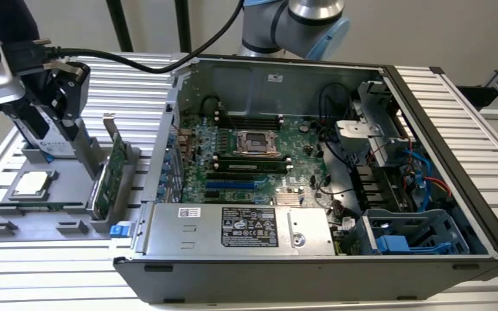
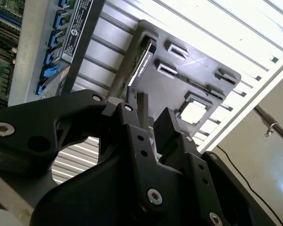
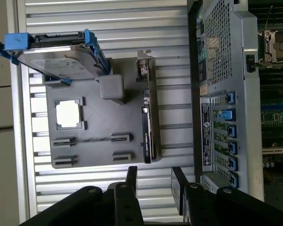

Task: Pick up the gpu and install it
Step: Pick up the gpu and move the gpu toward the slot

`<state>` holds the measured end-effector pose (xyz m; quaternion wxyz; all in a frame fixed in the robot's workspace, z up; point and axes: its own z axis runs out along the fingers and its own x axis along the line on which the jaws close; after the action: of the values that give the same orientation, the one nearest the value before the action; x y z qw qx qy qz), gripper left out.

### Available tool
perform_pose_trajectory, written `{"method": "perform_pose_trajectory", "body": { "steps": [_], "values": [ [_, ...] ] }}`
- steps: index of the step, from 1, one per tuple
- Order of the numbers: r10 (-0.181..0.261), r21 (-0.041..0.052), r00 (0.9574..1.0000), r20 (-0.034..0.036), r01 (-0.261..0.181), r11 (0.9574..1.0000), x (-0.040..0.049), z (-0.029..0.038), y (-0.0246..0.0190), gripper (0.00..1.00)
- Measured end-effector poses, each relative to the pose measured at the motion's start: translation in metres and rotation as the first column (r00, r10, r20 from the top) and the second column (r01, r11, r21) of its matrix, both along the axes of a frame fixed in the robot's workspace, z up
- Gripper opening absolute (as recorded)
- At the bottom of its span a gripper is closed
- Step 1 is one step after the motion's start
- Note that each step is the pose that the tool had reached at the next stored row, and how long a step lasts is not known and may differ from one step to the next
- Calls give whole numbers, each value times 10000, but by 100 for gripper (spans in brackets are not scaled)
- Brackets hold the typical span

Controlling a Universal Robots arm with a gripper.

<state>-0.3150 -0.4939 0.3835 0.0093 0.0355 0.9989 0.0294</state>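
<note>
Over the grey holder [image 3: 99,153], the arm's gripper [image 3: 154,173] hung pointing down, fingers parted and empty, the gpu [image 3: 147,127] beyond them, standing on edge in the holder's slot, untouched, open computer case [image 1: 258,84] alongside, farther off.

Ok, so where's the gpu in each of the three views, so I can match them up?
Exterior view: the gpu stands on edge in the gray tray, at its side nearest the computer case.
Second wrist view: the gpu runs along the tray's case-side rim.
First wrist view: the gpu, same rim, edge-on.
Shared landmark: the square processor chip, flat in the tray.
</note>
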Motion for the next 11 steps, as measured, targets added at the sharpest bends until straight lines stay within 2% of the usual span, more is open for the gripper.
{"method": "perform_pose_trajectory", "body": {
  "steps": [11],
  "values": [
    [0, -1, 10000, -2, 0, 10000, 0, -50, 61, 100]
  ]
}}
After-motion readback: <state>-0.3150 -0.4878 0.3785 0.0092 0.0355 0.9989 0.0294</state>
